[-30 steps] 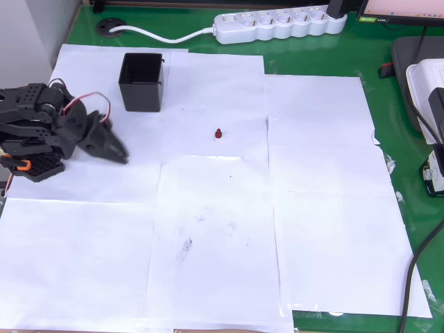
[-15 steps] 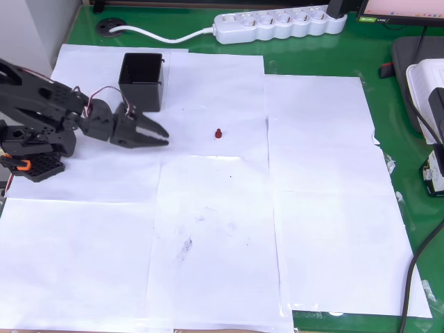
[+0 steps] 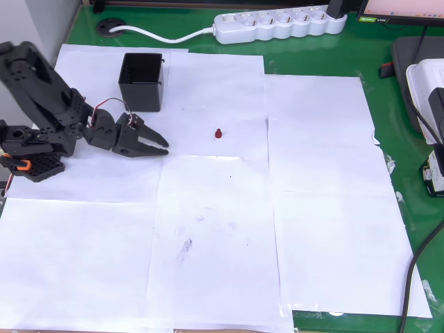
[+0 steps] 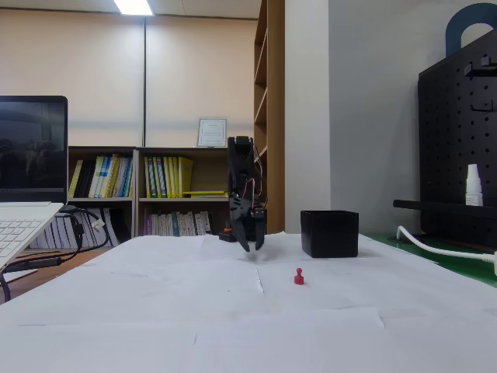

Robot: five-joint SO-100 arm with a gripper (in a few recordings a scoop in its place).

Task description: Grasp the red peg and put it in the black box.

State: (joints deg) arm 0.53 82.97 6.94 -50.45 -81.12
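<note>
The red peg [image 3: 218,133] stands upright on the white paper near the middle of the table, with nothing touching it; it shows as a tiny red piece [image 4: 299,277] in the fixed view. The black box [image 3: 141,82] sits open-topped at the upper left of the overhead view, and at right of centre [image 4: 330,233] in the fixed view. My gripper [image 3: 165,148] hangs low over the paper, below-right of the box and roughly a hand's width left of the peg. It points at the peg, jaws slightly parted and holding nothing. In the fixed view the gripper [image 4: 250,245] points down, left of the peg.
White paper sheets [image 3: 319,208] cover a green mat. A white power strip [image 3: 277,24] and its cable lie along the far edge. Dark devices and cables crowd the right edge [image 3: 423,90]. A laptop [image 4: 23,202] stands at the left of the fixed view.
The arm has unfolded from its base and swung the gripper rightward toward the peg, past the box. In the last half second it shifted only slightly and the upper arm rose.
</note>
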